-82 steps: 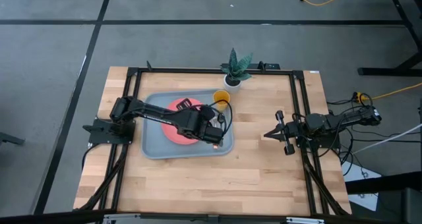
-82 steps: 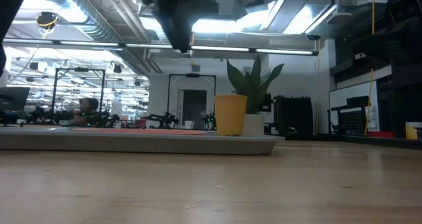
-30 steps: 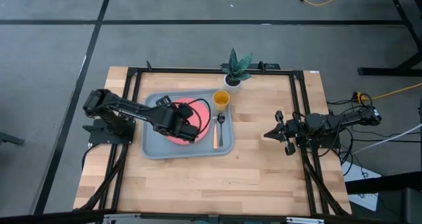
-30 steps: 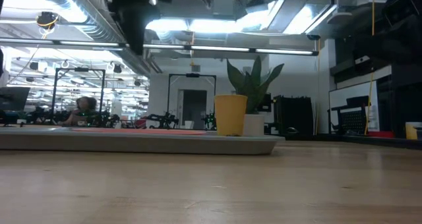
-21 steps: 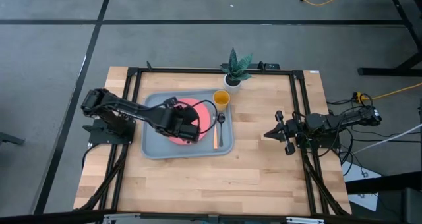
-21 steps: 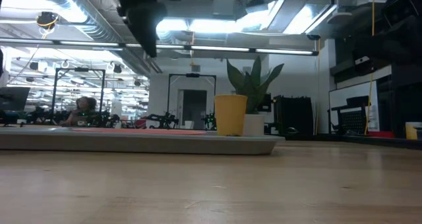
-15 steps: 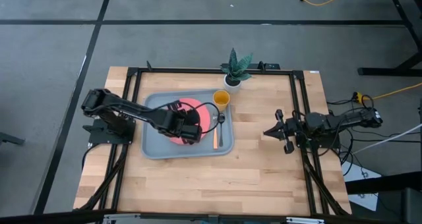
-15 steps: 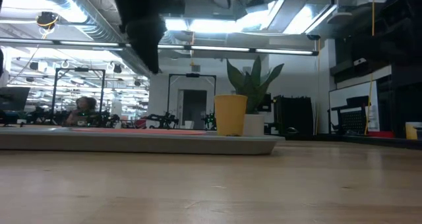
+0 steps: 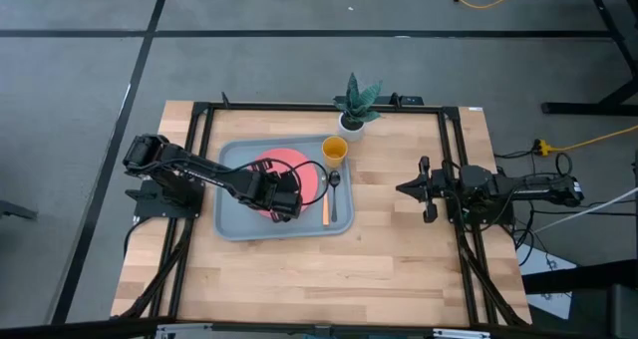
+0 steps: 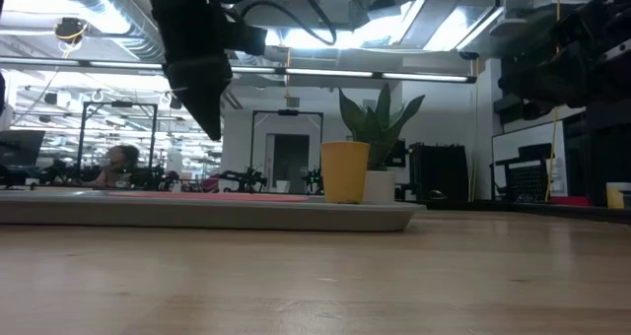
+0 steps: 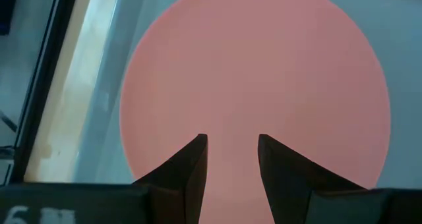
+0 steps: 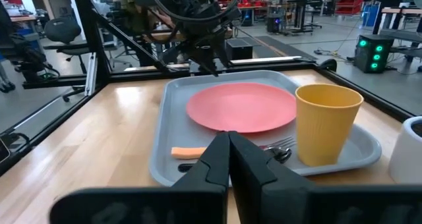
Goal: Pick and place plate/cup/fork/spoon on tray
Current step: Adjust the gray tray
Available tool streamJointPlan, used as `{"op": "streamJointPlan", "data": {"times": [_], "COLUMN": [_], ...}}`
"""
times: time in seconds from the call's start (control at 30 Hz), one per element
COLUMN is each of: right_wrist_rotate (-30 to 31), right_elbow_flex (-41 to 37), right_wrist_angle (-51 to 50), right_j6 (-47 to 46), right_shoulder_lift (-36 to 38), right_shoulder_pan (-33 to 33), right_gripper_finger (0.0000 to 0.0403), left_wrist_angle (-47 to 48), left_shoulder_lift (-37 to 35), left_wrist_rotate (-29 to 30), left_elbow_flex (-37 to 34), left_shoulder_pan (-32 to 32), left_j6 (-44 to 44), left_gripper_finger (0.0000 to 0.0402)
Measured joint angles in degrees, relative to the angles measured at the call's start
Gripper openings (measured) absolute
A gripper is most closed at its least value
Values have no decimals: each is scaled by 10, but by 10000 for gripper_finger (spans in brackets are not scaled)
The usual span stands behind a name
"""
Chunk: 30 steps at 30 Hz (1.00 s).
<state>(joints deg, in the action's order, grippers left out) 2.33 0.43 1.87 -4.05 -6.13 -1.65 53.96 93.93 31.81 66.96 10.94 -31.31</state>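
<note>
Task looks basically done: all four pieces sit on the tray (image 9: 231, 222). Left to right: plate (image 9: 309, 177) mid-tray, fork (image 9: 325, 207) and spoon (image 9: 334, 186) side by side along the tray's right part, cup (image 9: 335, 149) in its far right corner. Nothing left out on the desk (image 9: 399, 259).

Left gripper (image 9: 282, 210) hangs above the plate's near edge, fingers (image 11: 191, 171) spread, empty, touching nothing. Right gripper (image 9: 407, 188) waits right of the tray, clenched, empty.
</note>
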Motion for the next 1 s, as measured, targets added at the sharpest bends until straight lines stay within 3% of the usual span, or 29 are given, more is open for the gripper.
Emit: {"op": "streamJointPlan", "data": {"times": [0.6, 0.77, 1.0], "right_wrist_rotate": [0, 0, 1], "right_elbow_flex": [0, 0, 0], "right_wrist_angle": [0, 0, 0], "right_j6": [0, 0, 0], "right_shoulder_lift": [0, 0, 0], "right_shoulder_pan": [0, 0, 0], "right_gripper_finger": [11, 11, 11], "left_wrist_angle": [4, 78, 147], "left_shoulder_lift": [-1, -17, -76], "left_wrist_rotate": [5, 6, 4], "left_elbow_flex": [3, 7, -15], "left_shoulder_pan": [9, 28, 86], "left_j6": [-12, 5, -90], "left_gripper_finger": [128, 128, 112]}}
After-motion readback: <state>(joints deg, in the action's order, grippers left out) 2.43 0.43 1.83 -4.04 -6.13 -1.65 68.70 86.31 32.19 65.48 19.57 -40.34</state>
